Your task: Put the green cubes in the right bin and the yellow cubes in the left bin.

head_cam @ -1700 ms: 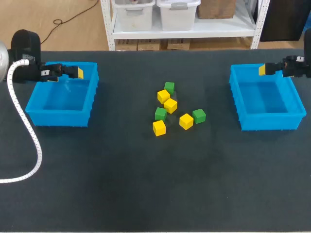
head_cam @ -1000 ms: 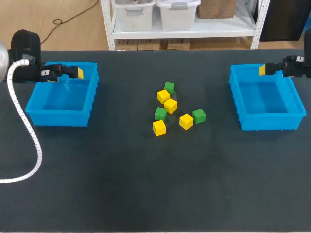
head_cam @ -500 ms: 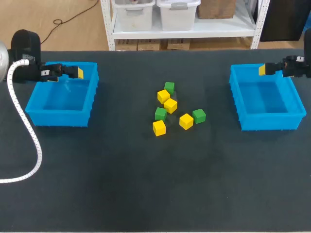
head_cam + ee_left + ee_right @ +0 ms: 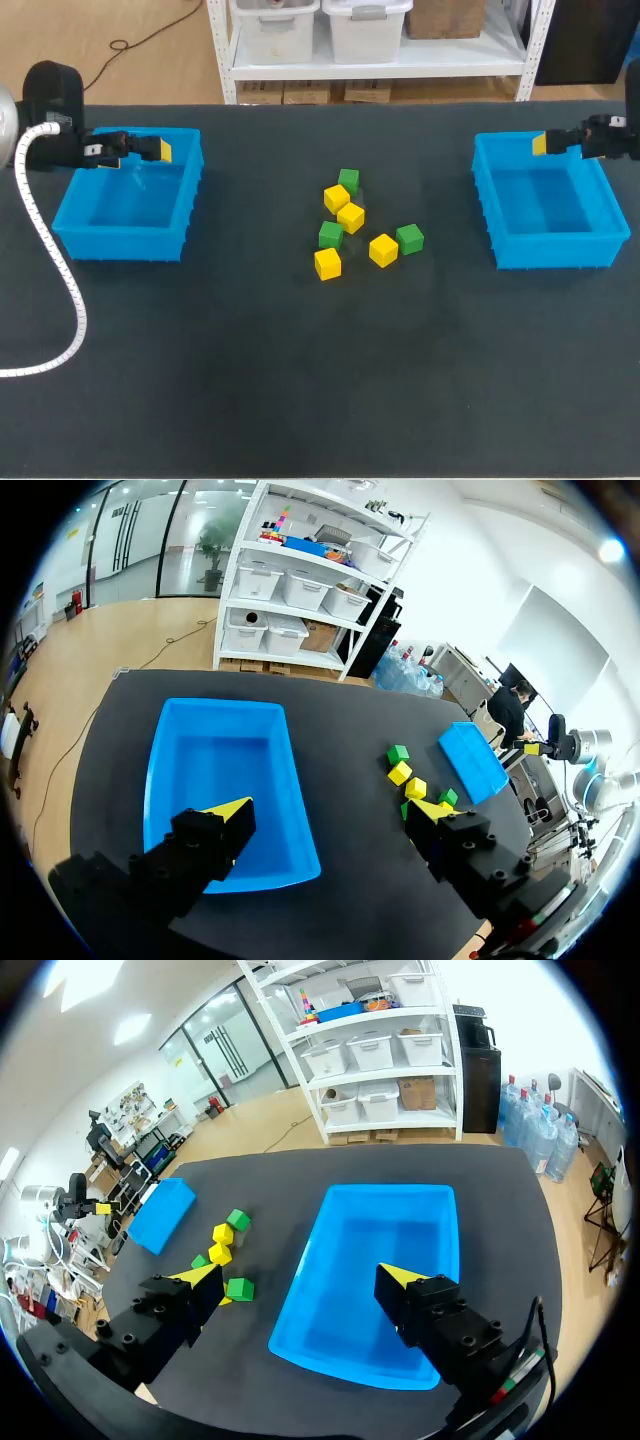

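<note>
Pre-pick: left gripper over 9 o'clock bin, right gripper over 3 o'clock bin, both wide, empty. Next, probably: reach central cubes.

Green cubes, yellow cubes between bins (blue)

The place is a robotics lab. A wide bench under dark matting carries plain test props: a blue left bin near its left edge, a matching right bin near its right edge, and small green cubes and yellow cubes clustered mid-bench. The left arm and right arm enter at the far corners, and a white ribbed cable hose trails from the left one.
</note>
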